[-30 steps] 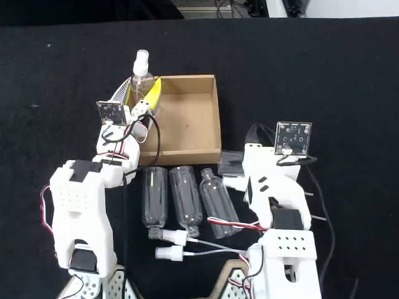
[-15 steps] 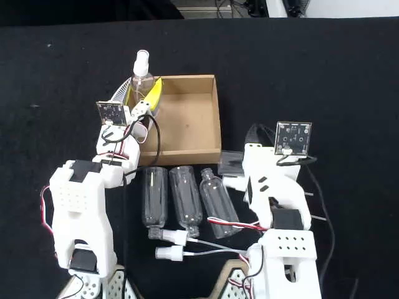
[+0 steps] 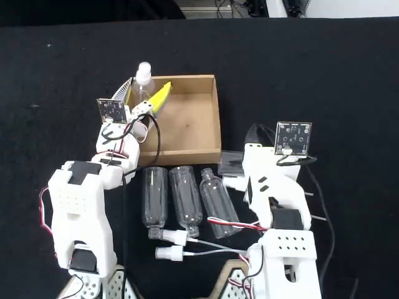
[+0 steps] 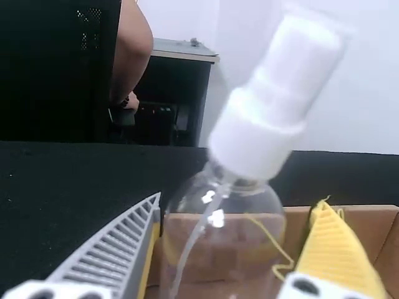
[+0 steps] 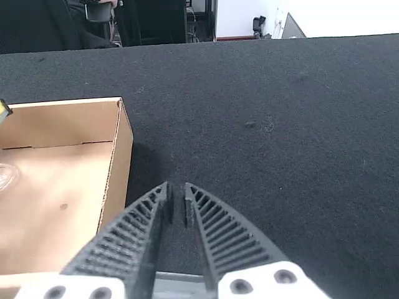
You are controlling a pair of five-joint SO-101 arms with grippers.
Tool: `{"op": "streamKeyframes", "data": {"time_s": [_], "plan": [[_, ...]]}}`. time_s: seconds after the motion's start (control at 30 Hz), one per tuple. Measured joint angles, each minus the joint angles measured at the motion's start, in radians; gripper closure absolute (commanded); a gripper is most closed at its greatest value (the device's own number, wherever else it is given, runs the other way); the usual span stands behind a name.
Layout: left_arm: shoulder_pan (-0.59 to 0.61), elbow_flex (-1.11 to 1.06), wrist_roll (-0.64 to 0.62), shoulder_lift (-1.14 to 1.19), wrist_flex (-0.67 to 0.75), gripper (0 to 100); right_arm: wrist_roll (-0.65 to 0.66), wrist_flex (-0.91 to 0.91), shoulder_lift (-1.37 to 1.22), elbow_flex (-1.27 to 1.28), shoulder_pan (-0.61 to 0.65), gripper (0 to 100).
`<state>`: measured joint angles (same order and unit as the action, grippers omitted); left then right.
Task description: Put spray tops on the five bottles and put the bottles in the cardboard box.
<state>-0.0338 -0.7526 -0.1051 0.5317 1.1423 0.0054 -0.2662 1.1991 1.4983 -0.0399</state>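
**Mia:** Where is the bottle with the spray top (image 3: 142,87)?

**Sam:** In the upper left of the high view, right at the upper left corner of the cardboard box (image 3: 217,112). I can't tell if it is inside. In the left wrist view its white top (image 4: 274,118) leans over.

**Mia:** Is the left gripper (image 3: 148,84) squeezing it?

**Sam:** No, it has let go. Its fingers are spread, one on each side. There is a gap by the yellow finger (image 4: 330,243).

**Mia:** And the right gripper (image 5: 176,187)?

**Sam:** It is pinched almost closed with nothing in it. It hangs over the black table (image 5: 299,124), just beside the box wall.

**Mia:** What about the others?

**Sam:** Three bottles (image 3: 186,199) lie side by side in the lower middle, with no tops on. Two spray tops (image 3: 174,237) lie just below them.
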Motion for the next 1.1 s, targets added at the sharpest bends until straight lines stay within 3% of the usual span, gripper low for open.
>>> {"op": "streamKeyframes", "data": {"time_s": [0.4, 0.6, 0.83, 1.1], "plan": [[0.0, -0.003, 0.0, -0.005, 0.006, 67, 0.0, 0.0, 0.0, 0.0, 0.0, 98.4], [-0.003, -0.132, -0.002, -0.126, -0.012, 67, 0.0, 0.0, 0.0, 0.0, 0.0, 98.4], [-0.005, -0.178, -0.023, -0.361, -0.393, 67, 0.0, 0.0, 0.0, 0.0, 0.0, 98.4], [0.012, -0.176, -0.077, -0.552, -0.695, 67, 0.0, 0.0, 0.0, 0.0, 0.0, 98.4]]}}
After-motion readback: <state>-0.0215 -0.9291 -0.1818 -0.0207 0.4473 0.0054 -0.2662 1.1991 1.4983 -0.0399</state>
